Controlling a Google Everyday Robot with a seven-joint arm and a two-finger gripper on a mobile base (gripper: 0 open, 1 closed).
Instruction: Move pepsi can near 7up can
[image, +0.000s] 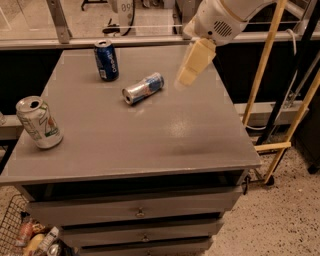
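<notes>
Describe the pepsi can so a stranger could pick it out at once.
On the grey drawer cabinet, look at the back left of its top, left of the hovering pincer. The pepsi can stands upright there, dark blue; the slim silver-and-blue can lies on its side, and the 7up can is pale.

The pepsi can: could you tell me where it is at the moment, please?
In the camera view the pepsi can stands upright near the table's far edge, left of the lying slim can; the gripper hovers to that can's right.
</notes>
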